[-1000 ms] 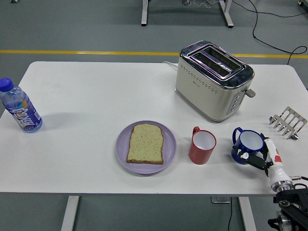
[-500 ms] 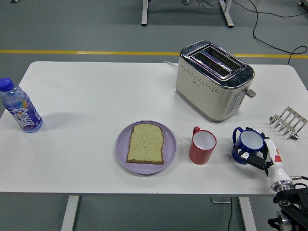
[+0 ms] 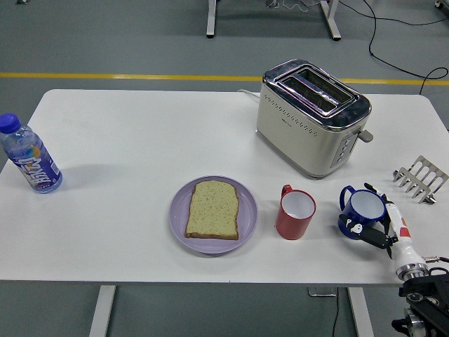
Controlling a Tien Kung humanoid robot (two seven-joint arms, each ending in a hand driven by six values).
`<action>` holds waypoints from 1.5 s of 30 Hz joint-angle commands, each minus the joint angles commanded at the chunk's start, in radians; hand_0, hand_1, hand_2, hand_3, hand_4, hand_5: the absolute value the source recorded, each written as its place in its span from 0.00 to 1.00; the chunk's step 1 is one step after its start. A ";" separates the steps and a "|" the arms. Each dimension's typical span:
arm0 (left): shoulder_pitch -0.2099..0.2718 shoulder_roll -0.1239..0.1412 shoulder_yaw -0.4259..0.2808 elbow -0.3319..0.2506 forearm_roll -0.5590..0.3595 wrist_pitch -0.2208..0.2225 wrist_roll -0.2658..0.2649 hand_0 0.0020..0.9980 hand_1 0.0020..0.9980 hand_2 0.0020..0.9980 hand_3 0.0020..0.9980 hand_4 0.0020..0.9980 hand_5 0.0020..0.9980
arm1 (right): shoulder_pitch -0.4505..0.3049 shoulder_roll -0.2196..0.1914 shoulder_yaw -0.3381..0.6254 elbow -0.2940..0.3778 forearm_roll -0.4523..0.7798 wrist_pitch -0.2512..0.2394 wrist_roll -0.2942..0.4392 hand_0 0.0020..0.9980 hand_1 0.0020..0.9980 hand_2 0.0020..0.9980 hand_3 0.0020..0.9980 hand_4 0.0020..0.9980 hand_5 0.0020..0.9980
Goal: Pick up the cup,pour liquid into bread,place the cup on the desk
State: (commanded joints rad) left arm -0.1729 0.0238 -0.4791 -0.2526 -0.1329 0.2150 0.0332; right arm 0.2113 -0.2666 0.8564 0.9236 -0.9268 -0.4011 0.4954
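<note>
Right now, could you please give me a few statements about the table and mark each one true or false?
1. The bread lies on the purple plate. True.
2. The red cup is lying on its side. False: it stands upright.
3. The right hand is at the blue cup. True.
4. The bottle stands beside the toaster. False: it is at the table's left edge, far from it.
5. Bread sticks out of the toaster. False: none shows.
</note>
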 joint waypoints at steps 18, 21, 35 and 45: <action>0.003 -0.002 -0.006 0.000 0.008 0.003 0.003 0.69 0.76 0.77 0.61 0.40 1.00 | -0.009 0.000 0.025 0.007 -0.034 -0.012 0.004 0.90 0.77 0.94 1.00 1.00 0.05; 0.002 -0.003 -0.010 -0.001 0.014 0.004 0.005 0.69 0.76 0.77 0.61 0.40 1.00 | -0.010 -0.001 0.028 0.008 -0.037 -0.010 0.004 0.93 0.80 0.97 1.00 1.00 0.05; 0.005 -0.003 -0.016 -0.001 0.026 0.004 0.008 0.69 0.76 0.77 0.61 0.40 1.00 | -0.038 -0.008 0.065 0.050 -0.078 0.032 -0.022 0.96 0.84 0.99 1.00 1.00 0.04; 0.007 -0.004 -0.011 0.000 0.018 0.003 0.005 0.69 0.76 0.77 0.61 0.40 1.00 | -0.069 -0.011 0.116 0.112 -0.113 0.034 -0.035 0.99 0.86 1.00 1.00 1.00 0.04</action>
State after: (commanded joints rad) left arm -0.1659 0.0199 -0.4904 -0.2528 -0.1149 0.2180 0.0377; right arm 0.1420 -0.2779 0.9728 1.0359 -1.0403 -0.3674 0.4600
